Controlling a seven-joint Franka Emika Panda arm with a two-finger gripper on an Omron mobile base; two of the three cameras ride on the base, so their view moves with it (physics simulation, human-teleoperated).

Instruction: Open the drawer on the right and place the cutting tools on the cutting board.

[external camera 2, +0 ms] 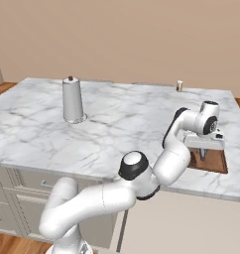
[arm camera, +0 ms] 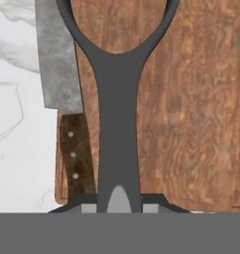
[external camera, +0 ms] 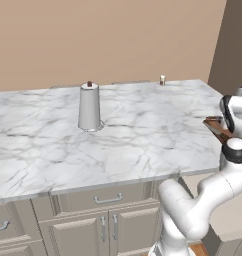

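Observation:
My gripper is shut on a dark grey cutting tool, whose slim stem widens into a loop at the top of the hand view. It hangs just above the reddish-brown cutting board. A knife with a grey blade and a riveted brown handle lies along the board's left edge, its blade partly over the marble. In the right base view the gripper points down over the board at the counter's right end. The drawer stands pulled out below the counter edge, showing its pale beige box.
A tall grey cylinder stands on the marble countertop, left of centre. A small jar sits at the far edge. Another drawer front and cabinet doors lie under the counter.

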